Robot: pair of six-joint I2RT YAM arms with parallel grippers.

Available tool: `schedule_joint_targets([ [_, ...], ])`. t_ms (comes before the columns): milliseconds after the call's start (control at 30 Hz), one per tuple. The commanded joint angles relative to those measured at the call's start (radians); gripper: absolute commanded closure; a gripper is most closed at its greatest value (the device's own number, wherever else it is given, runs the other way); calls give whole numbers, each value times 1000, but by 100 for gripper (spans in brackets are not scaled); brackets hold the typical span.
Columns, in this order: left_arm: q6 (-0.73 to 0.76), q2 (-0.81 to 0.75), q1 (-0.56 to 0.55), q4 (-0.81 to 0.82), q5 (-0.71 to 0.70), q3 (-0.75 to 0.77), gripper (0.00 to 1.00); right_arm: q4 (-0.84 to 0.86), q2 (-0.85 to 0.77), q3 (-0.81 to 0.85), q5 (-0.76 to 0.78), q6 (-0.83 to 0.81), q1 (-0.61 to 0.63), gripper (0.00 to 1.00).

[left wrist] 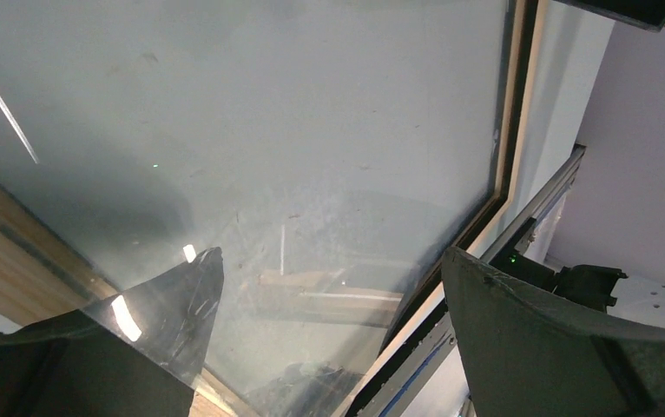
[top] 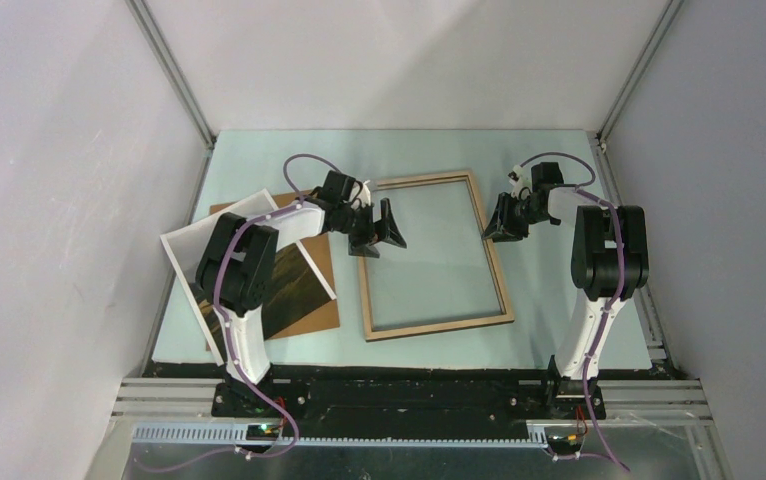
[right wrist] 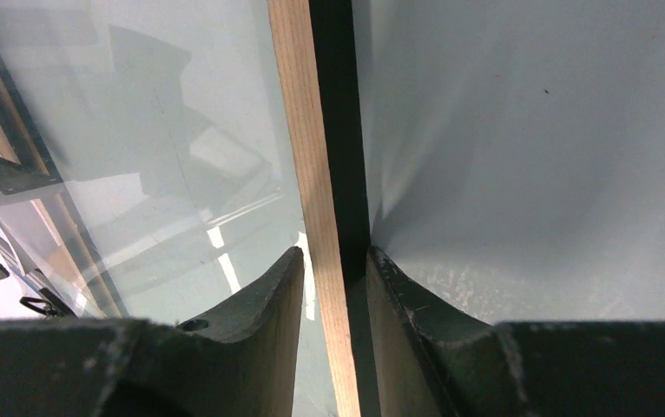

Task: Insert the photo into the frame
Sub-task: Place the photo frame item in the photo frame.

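Top external view. A large, thin rectangular picture frame [top: 435, 325], light-wood side up with a clear pane, lies flat at the centre of the pale green table mat [top: 549, 330]. To its left a large rectangular photo [top: 294, 285], a dark print with white showing along its far side, lies skewed on a plain brown hardboard panel [top: 324, 312], partly hidden by the left arm. Photo and frame are apart, and the pane carries nothing. The left gripper [top: 377, 232] is over the frame's left rail about midway along, with its fingers spread. The right gripper [top: 508, 220] sits at the frame's right rail.

Left wrist view. The left gripper [left wrist: 331, 261] has one finger under the clear pane's edge and the other above it, with its jaws wide apart and the edge between them. One dark finger's tip is seen through the glass. The frame [left wrist: 510, 130] shows one rail and a corner at the right. Whether either finger touches the pane cannot be told.

Right wrist view. The right gripper [right wrist: 333, 259] straddles one rail of the frame [right wrist: 310, 156], which shows a light-wood face and a black outer edge. The jaws are drawn in on the rail from both sides. The outer finger [right wrist: 416, 313] rests against the black edge, and the inner one is tight beside the wood. The pane lies to the left of the rail and the bare mat to the right.
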Motion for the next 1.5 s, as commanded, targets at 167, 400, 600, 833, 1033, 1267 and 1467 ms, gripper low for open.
schedule_joint_targets([
  [167, 41, -81, -7, -43, -61, 42, 0, -22, -26, 32, -8, -6, 17, 63],
  [400, 59, -87, -9, -77, -98, 54, 0, -22, -27, 31, -6, -5, 19, 63],
  [600, 66, -83, -12, -96, -119, 64, 0, -22, -27, 31, -8, -7, 20, 63],
  [833, 81, -86, -17, -120, -154, 75, 0, -23, -32, 31, -2, -9, 22, 63],
  [1033, 94, -95, -20, -145, -199, 84, 0, -26, -36, 31, 5, -12, 24, 63],
  [1267, 102, -103, -22, -165, -234, 90, 0, -30, -38, 31, 9, -14, 24, 63],
  [1467, 105, -111, -22, -177, -258, 92, 1, -30, -38, 31, 9, -14, 25, 63],
])
